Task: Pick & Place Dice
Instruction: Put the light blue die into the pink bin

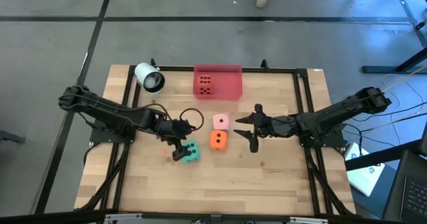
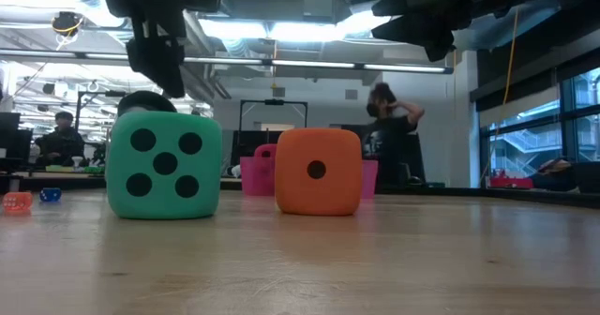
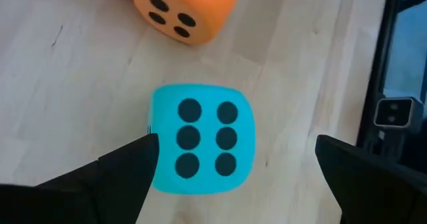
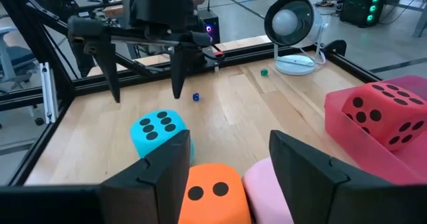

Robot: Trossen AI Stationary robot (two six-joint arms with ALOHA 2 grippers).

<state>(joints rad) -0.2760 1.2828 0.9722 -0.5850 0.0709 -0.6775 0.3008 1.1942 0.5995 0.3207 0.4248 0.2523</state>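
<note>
Your left gripper (image 1: 183, 151) hangs spread wide over the green die (image 1: 191, 151), lower centre, grasping nothing; your right gripper (image 1: 252, 128) waits half-spread and empty, right of the pink die (image 1: 221, 122) and orange die (image 1: 218, 140); the red die (image 1: 205, 85) lies in the tray (image 1: 229, 89), upper centre.

No words, labels or brands legible anywhere. Only pips on the dice (image 1: 217, 139). No signs either.

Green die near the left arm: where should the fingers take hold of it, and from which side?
Grip the green die across two opposite side faces, coming straight down from above. It sits flat on the table with its six-pip face up, apart from the orange die, so its sides look free. The left gripper already hangs over it, fingers open wider than the cube.
</note>
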